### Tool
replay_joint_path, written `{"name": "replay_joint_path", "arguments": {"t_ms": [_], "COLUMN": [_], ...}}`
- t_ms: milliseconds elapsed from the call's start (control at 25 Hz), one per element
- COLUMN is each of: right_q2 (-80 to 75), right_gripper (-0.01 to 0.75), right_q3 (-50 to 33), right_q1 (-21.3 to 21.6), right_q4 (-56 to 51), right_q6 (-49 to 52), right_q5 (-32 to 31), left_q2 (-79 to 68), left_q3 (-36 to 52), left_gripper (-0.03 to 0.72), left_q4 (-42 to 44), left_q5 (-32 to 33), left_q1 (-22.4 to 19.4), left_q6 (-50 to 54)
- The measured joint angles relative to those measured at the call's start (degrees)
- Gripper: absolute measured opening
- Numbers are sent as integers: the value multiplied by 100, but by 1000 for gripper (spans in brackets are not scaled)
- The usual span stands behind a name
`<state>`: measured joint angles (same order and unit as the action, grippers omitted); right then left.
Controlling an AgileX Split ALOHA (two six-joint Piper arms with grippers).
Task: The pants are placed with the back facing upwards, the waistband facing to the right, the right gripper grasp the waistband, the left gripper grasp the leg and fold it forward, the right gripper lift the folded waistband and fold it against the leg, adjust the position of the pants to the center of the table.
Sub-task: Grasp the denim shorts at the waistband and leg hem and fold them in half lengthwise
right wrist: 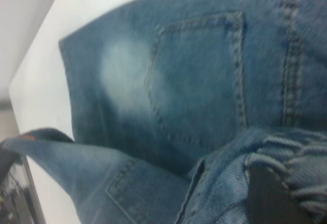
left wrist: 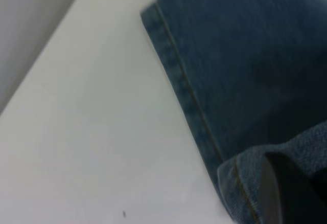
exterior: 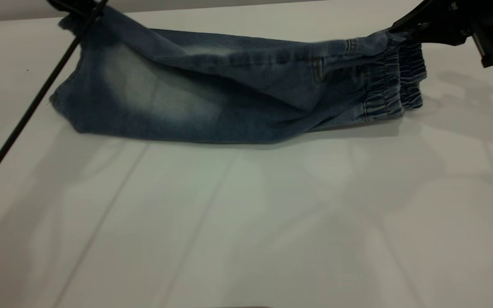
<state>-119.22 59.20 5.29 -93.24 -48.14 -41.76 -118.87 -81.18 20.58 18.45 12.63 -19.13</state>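
1. The exterior view took in both ends: the left pincer [exterior: 77,9] clamped the leg end at the far left, and the right pincer [exterior: 405,30] gripped the waistband [exterior: 394,81] at the far right.
2. The pants [exterior: 212,94] hung stretched between them — lower edge on the table [exterior: 246,222], toward its far side.
3. The right wrist view showed a back pocket [right wrist: 199,81] and a pale faded patch.
4. The left wrist view showed a stitched hem [left wrist: 179,75] — its pincer looked closed on folded denim, though blurred.
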Motion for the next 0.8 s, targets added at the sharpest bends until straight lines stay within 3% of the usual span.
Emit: {"name": "replay_joint_path", "arguments": {"t_ms": [240, 520, 800], "right_q2": [-242, -291, -291], "right_gripper": [49, 49, 51], "right_q3": [141, 159, 164], "right_q1": [0, 0, 0], "right_q4": [-847, -971, -998], "right_q6": [96, 408, 656], "right_q5": [369, 790, 1251], "left_q2": [-564, -1108, -1253], "left_q3": [-685, -1026, -1169], "left_gripper": [25, 34, 36], "left_q4": [-68, -63, -57], "left_q5": [42, 7, -590], "left_q1": [0, -46, -149], "left_q6": [422, 1102, 1601]}}
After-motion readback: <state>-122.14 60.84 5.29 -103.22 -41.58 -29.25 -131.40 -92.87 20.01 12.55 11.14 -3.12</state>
